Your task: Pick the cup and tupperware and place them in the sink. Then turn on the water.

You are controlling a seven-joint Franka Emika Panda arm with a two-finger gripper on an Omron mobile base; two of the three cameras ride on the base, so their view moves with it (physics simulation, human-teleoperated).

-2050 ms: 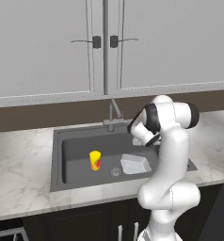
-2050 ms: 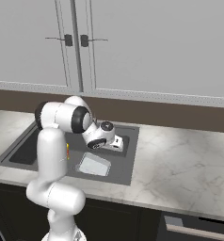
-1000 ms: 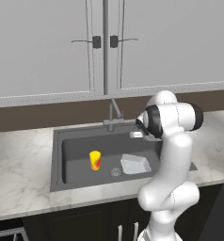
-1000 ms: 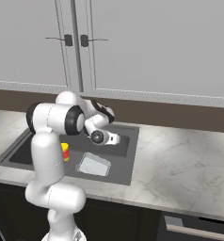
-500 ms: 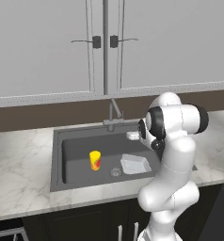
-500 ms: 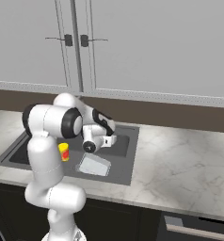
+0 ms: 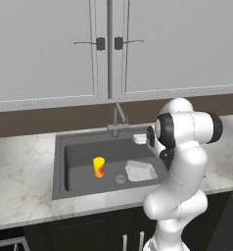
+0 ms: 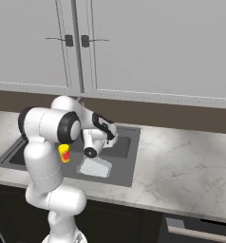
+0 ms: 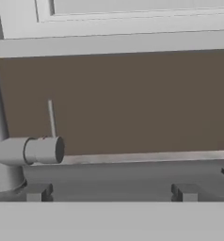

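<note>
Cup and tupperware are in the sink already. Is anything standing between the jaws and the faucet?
Nothing visible does. In the hand view the open gripper faces the wall, with the faucet off to one side and bare space between. No water runs yet.

I have the white arm with dark joints rising from the base, bent at the elbow, with the forearm folded forward at about shoulder height. The wrist turns the tool (image 9: 109, 192) to face level, away from me. In the hand view its two small dark fingertips (image 9: 37, 192) stand far apart at the bottom edge, one left and one right, with nothing between them. From the right base view the hand (image 8: 97, 135) sits well out from the shoulder joint.
</note>
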